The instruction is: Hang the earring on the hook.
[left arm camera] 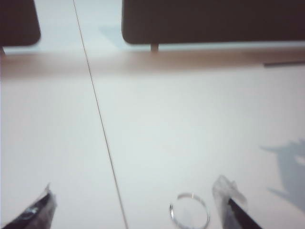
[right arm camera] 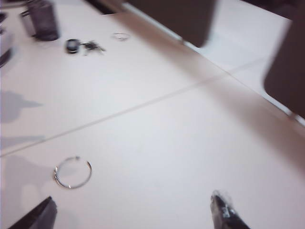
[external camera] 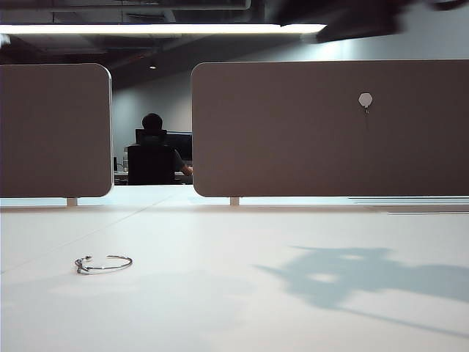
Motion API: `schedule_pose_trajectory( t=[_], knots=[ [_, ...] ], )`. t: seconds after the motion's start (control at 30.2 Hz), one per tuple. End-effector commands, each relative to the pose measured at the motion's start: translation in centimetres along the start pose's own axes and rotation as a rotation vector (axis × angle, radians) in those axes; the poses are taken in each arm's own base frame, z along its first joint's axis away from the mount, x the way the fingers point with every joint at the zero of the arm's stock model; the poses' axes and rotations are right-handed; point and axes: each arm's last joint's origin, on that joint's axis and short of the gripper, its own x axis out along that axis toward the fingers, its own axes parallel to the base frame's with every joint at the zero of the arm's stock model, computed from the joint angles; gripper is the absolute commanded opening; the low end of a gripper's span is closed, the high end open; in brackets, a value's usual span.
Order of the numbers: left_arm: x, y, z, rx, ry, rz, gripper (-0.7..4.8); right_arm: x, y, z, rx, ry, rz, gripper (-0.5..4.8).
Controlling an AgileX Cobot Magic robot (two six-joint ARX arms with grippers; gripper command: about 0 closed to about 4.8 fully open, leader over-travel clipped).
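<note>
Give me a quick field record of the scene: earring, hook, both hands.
earring: flat on the white table, left side of the exterior view, untouched
hook: on the right divider panel, nothing hanging on it
left hand: open, above the table, earring lying between its fingertips' span
right hand: open, above the table, earring off to one side
task status: earring not yet picked up

The exterior view sits low at table level facing the partitions; both wrist views look down, sharing the thin silver wire hoop earring (external camera: 103, 264) (left arm camera: 189, 210) (right arm camera: 72, 172).

It was an office: grey fabric desk partitions (external camera: 330, 128) divided white desks (external camera: 242, 293), a seated worker (external camera: 152, 150) beyond facing a monitor (external camera: 179, 144).
</note>
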Motion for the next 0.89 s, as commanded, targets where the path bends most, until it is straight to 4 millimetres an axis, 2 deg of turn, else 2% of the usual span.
schedule_pose_trajectory(
  t=[0.03,0.23,0.36,0.4,0.5,0.73,0.89],
  knots=[
    [0.4,0.0,0.3,0.027,0.109,-0.014,4.79,3.9,0.6,0.4,-0.068,0.112,0.077,4.2],
    [1.1,-0.5,0.3,0.061,0.199,-0.075,4.79,10.0,2.0,0.3,-0.17,0.246,0.229,4.17],
    [1.6,-1.2,-0.4,0.076,0.284,-0.127,4.79,13.0,3.1,-0.7,-0.258,0.296,0.301,4.12],
    [1.7,-1.4,-0.6,0.085,0.31,-0.139,4.79,13.7,3.3,-1.1,-0.269,0.317,0.317,3.93],
    [2.0,-1.9,-1.0,0.121,0.367,-0.116,4.79,15.0,4.1,-2.2,-0.269,0.345,0.352,3.67],
    [2.0,-2.6,-1.1,0.184,0.381,-0.024,4.79,16.7,6.4,-3.8,-0.299,0.365,0.432,3.67],
    [2.0,-2.6,-1.1,0.187,0.381,-0.03,4.79,17.9,7.5,-4.6,-0.313,0.344,0.45,3.67]
  ],
)
